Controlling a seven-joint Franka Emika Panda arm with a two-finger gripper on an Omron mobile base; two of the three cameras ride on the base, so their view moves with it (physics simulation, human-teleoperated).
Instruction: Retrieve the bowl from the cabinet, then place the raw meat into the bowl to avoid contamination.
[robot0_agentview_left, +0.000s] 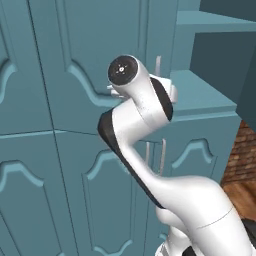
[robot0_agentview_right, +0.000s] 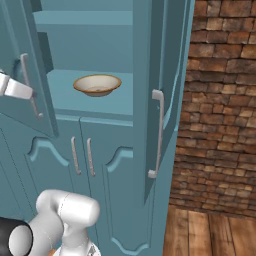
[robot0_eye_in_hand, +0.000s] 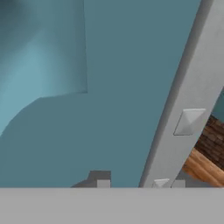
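The tan bowl with a darker rim sits upright on the middle shelf of the teal cabinet, whose two upper doors stand open. My gripper is at the silver bar handle of the left door, well left of the bowl. In the hand view the gripper is open, its tips apart at the bottom. The handle runs down between them, close to the right fingertip. The raw meat is out of view.
The right door swings out toward me, with its handle on the near edge. Closed lower doors sit under the shelf. A brick wall and wood floor lie to the right. My wrist partly hides the hand.
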